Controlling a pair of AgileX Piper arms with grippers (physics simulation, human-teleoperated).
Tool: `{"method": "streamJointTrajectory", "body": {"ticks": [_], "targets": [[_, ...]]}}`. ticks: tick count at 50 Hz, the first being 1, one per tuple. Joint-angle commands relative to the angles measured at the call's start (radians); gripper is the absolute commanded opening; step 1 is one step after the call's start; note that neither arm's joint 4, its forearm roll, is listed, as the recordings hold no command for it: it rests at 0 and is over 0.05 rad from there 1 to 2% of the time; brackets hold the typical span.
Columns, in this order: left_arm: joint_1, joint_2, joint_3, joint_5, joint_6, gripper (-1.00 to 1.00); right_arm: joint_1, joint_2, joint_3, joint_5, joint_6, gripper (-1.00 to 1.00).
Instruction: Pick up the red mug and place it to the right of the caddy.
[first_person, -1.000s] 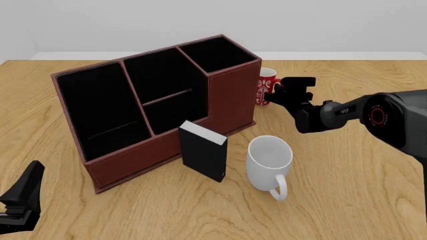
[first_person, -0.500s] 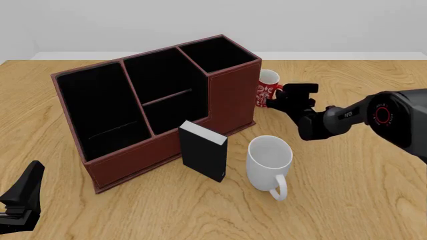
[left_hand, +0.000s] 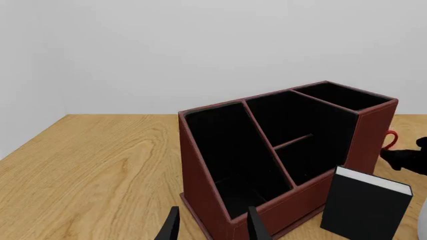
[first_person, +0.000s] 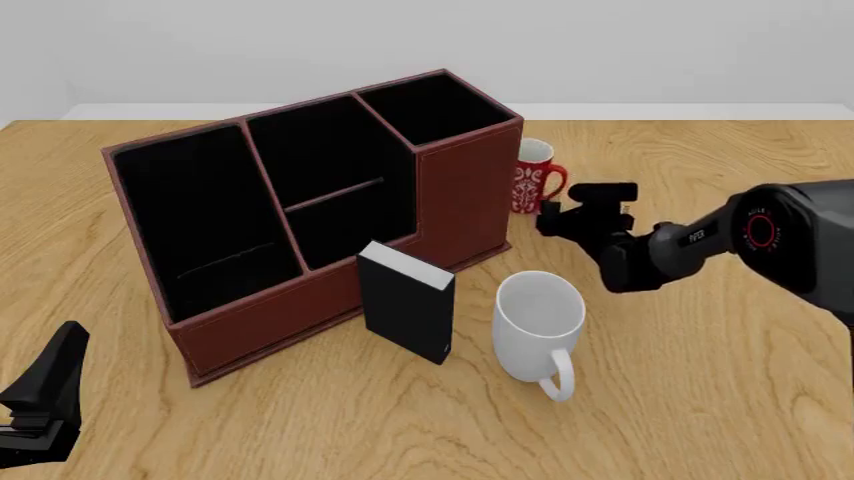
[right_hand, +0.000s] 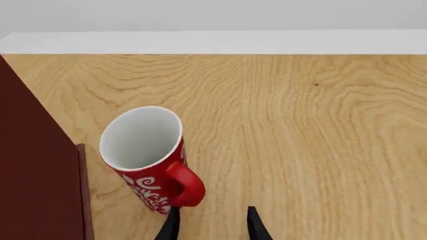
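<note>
Red mug (first_person: 533, 186) stands upright right of centre in the front view, just beside the caddy (first_person: 307, 215), while the right pincer (right_hand: 212, 224), narrowly parted and empty near its handle, risks knocking it over if advanced off-line.

Caddy (first_person: 454, 190) walls off mug (first_person: 534, 177) on left; table (first_person: 707, 160) bare to right; white mug (first_person: 538, 318) nearer arms.

A: Where does the front view sit?
B: High behind the arms, facing forward and down.
A: And the wrist views?
B: Low, looking past each claw; all share the caddy (first_person: 320, 215).
</note>
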Motion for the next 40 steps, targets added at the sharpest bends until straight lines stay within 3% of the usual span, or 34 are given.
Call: {"method": "streamJointTrajectory", "body": {"ticks": [1, 23, 31, 40], "targets": [[0.000, 0.000, 0.000, 0.000, 0.000, 1.00, -0.002, 0.002, 0.036, 0.004, -0.002, 1.00], [0.000, 0.000, 0.000, 0.000, 0.000, 1.00, 0.010, -0.235, 0.332, -0.091, 0.001, 1.00], [0.000, 0.000, 0.000, 0.000, 0.000, 1.00, 0.024, -0.421, 0.493, -0.109, 0.000, 1.00], [0.000, 0.000, 0.000, 0.000, 0.000, 1.00, 0.020, -0.660, 0.616, -0.042, -0.019, 1.00]]}}
